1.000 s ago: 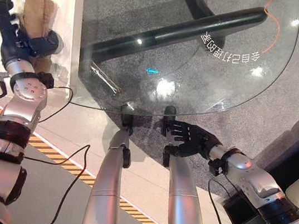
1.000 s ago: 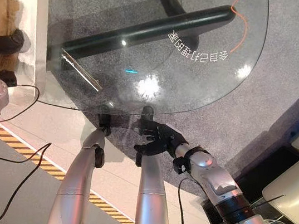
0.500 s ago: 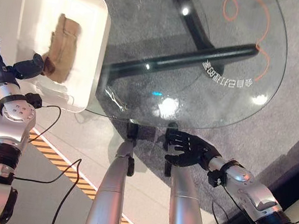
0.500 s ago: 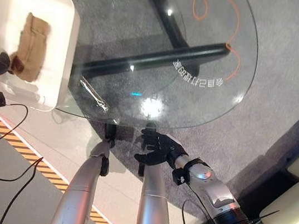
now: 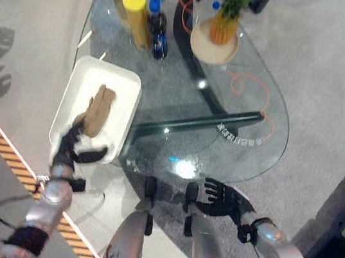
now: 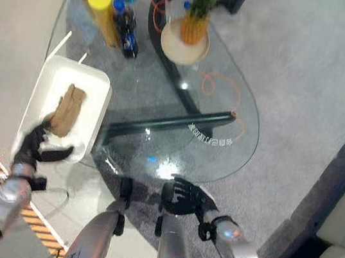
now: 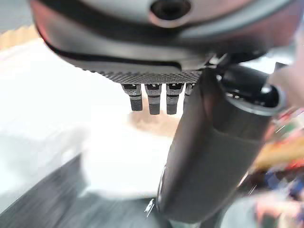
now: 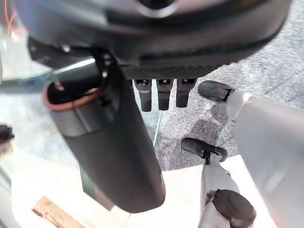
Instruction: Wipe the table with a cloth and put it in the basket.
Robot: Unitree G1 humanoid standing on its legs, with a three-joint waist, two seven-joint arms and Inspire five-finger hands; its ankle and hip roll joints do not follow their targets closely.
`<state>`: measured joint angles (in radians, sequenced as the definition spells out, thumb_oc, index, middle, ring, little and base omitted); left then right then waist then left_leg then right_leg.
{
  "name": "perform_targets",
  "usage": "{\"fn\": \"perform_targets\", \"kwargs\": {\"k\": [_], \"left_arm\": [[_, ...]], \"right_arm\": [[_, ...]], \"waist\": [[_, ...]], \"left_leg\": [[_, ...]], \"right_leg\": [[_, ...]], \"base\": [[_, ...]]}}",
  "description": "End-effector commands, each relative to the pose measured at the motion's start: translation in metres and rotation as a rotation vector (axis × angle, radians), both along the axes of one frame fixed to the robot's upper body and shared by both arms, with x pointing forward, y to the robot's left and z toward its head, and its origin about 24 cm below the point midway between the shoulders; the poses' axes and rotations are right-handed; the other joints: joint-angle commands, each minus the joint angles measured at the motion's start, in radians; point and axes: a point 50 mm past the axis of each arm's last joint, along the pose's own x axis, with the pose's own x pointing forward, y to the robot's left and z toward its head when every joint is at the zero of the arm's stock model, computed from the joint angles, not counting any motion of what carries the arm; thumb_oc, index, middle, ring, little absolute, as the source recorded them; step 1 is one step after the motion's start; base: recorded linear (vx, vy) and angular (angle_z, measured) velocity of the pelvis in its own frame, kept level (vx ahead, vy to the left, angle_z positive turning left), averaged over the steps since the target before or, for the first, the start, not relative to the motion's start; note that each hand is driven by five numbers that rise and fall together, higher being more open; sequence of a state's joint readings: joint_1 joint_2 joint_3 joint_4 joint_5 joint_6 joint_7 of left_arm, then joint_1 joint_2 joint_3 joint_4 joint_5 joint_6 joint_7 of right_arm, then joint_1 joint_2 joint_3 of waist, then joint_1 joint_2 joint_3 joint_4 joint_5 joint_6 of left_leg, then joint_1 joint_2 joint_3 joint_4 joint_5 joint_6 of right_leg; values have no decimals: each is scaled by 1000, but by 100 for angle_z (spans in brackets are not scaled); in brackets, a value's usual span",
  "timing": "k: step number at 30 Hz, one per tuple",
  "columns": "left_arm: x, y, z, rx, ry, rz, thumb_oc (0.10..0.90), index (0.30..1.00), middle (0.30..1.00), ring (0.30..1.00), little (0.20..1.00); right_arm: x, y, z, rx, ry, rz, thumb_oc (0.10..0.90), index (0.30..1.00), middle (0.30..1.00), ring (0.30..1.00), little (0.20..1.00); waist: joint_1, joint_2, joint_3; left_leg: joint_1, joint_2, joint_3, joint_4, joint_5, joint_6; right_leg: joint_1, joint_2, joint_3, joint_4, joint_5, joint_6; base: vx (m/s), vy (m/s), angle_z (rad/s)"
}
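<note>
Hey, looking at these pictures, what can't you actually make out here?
- The bottles at the glass table's far end: cut by the left eye view's top edge.
- The brown cloth in the white basket: a blur in the left wrist view.
- Left hand: motion-blurred.
- Right hand: open, by the table's near edge.

Head pair high, wrists close

We look steeply down on the glass table point(image 5: 229, 98), both eyes sharing it; wrist cameras peer along their hands.
</note>
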<state>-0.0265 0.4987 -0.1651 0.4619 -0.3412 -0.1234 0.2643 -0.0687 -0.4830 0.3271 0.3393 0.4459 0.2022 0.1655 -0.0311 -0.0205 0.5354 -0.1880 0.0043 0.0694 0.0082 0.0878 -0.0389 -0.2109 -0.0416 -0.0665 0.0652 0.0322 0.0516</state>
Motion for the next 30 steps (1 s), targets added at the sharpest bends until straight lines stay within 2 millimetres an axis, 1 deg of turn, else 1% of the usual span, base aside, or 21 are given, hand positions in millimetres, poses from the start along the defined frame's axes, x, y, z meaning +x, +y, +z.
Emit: {"fn": "perform_targets", "kwargs": {"k": [1, 2, 3, 5, 6, 7, 8, 9, 10, 11, 12, 13, 15, 16, 18, 19, 20, 22, 26, 30], "left_arm": [[-18, -1, -20, -70, 77, -21, 800, 900, 900, 900, 900], [-20, -3, -24, -87, 97, -21, 800, 900, 900, 900, 900], [-33, -11, -43, -137, 185, -19, 800, 900, 900, 900, 900], [-48, -20, -64, -195, 288, 0, 800, 900, 900, 900, 900], [-62, -27, -80, -237, 372, 27, 800, 900, 900, 900, 900], [-68, -30, -87, -252, 411, 37, 800, 900, 900, 900, 900], [-70, -30, -88, -256, 420, 40, 800, 900, 900, 900, 900], [-77, -33, -95, -269, 458, 46, 800, 900, 900, 900, 900], [-87, -38, -105, -272, 510, 46, 800, 900, 900, 900, 900], [-93, -41, -110, -272, 545, 41, 800, 900, 900, 900, 900], [-103, -44, -118, -266, 612, 22, 800, 900, 900, 900, 900], [-104, -45, -120, -264, 624, 19, 800, 900, 900, 900, 900], [-125, -49, -136, -262, 764, 35, 800, 900, 900, 900, 900], [-131, -51, -140, -267, 799, 42, 800, 900, 900, 900, 900], [-134, -53, -142, -272, 818, 37, 800, 900, 900, 900, 900], [-134, -55, -143, -274, 822, 36, 800, 900, 900, 900, 900], [-135, -56, -143, -278, 824, 41, 800, 900, 900, 900, 900], [-136, -57, -144, -284, 823, 47, 800, 900, 900, 900, 900], [-135, -57, -144, -286, 832, 24, 800, 900, 900, 900, 900], [-136, -57, -144, -299, 838, 29, 800, 900, 900, 900, 900]], "right_arm": [[-21, -7, -15, -62, 3, 26, 800, 900, 900, 900, 900], [-23, -7, -17, -66, 9, 24, 800, 900, 900, 900, 900], [-31, -8, -28, -71, 37, 1, 800, 900, 900, 900, 900], [-38, -7, -38, -59, 74, -29, 800, 900, 900, 900, 900], [-45, -6, -48, -67, 104, -50, 800, 900, 900, 900, 900], [-49, -6, -52, -71, 118, -56, 800, 900, 900, 900, 900], [-50, -6, -53, -71, 122, -57, 800, 900, 900, 900, 900], [-54, -7, -58, -69, 149, -74, 800, 900, 900, 900, 900], [-64, -8, -68, -65, 203, -92, 800, 900, 900, 900, 900], [-70, -8, -75, -65, 247, -98, 800, 900, 900, 900, 900], [-82, -9, -85, -49, 331, -121, 800, 900, 900, 900, 900], [-84, -9, -87, -46, 346, -130, 800, 900, 900, 900, 900], [-108, -8, -108, 2, 500, -206, 800, 900, 900, 900, 900], [-115, -7, -113, 7, 547, -227, 800, 900, 900, 900, 900], [-120, -5, -117, 15, 582, -232, 800, 900, 900, 900, 900], [-128, -3, -121, 24, 626, -249, 800, 900, 900, 900, 900], [-132, -2, -123, 28, 643, -262, 800, 900, 900, 900, 900], [-134, -2, -124, 23, 644, -261, 800, 900, 900, 900, 900], [-140, -9, -127, -136, 666, -201, 800, 900, 900, 900, 900], [-143, -10, -128, -118, 698, -260, 800, 900, 900, 900, 900]], "waist": [[7, 14, -146], [7, 15, -151], [10, 14, -184], [10, 10, -221], [10, 7, -253], [9, 6, -266], [9, 5, -269], [8, 4, -283], [7, 2, -303], [7, 2, -313], [7, 1, -330], [7, 1, -333], [2, -1, -368], [-1, -1, -379], [-3, -1, -389], [-5, 0, -399], [-5, 1, -403], [-6, 1, -409], [-2, 3, -423], [3, 5, -430]], "left_leg": [[8, -58, -58, 40, -85, -15], [14, -58, -59, 36, -84, -16], [44, -54, -57, 23, -84, -18], [75, -48, -56, 8, -84, -19], [101, -43, -55, -4, -85, -18], [113, -40, -54, -10, -86, -17], [116, -39, -54, -11, -87, -17], [127, -36, -53, -15, -88, -17], [146, -32, -50, -23, -91, -16], [157, -30, -49, -28, -92, -15], [173, -27, -47, -34, -95, -14], [176, -26, -46, -35, -95, -14], [225, -13, -31, -53, -105, -10], [241, -10, -26, -61, -108, -9], [254, -8, -22, -67, -111, -8], [271, -6, -17, -73, -115, -6], [280, -4, -14, -77, -117, -5], [289, -3, -12, -79, -120, -4], [303, -1, -12, -87, -125, -3], [312, -2, -18, -92, -128, 0]], "right_leg": [[47, 2, -40, 6, -64, 22], [54, 2, -42, 1, -64, 21], [91, 0, -50, -18, -61, 20], [124, 0, -53, -35, -58, 21], [151, 1, -53, -48, -56, 22], [163, 1, -53, -54, -57, 23], [166, 2, -53, -55, -57, 23], [177, 2, -53, -61, -57, 24], [195, 3, -54, -69, -57, 26], [205, 4, -55, -74, -57, 26], [220, 5, -56, -79, -58, 27], [223, 5, -57, -79, -59, 27], [264, 7, -57, -92, -65, 29], [277, 8, -57, -97, -67, 30], [289, 9, -55, -102, -67, 31], [303, 10, -54, -106, -69, 31], [310, 10, -54, -108, -70, 31], [318, 10, -53, -109, -72, 31], [329, 9, -57, -113, -74, 31], [341, 8, -63, -122, -74, 31]], "base": [[35, -49, 5], [47, -87, 6], [55, -99, 6], [79, -121, 1], [69, -107, -4], [47, -77, -1], [24, -47, -1], [50, -54, -1], [61, -66, -3], [69, -71, -3], [40, -48, -2], [51, -50, 0], [72, -44, 1], [55, -31, 3], [38, -14, -4], [54, -13, -12], [57, -12, -13], [17, -3, -2], [0, 0, 0], [0, 0, 0]]}}
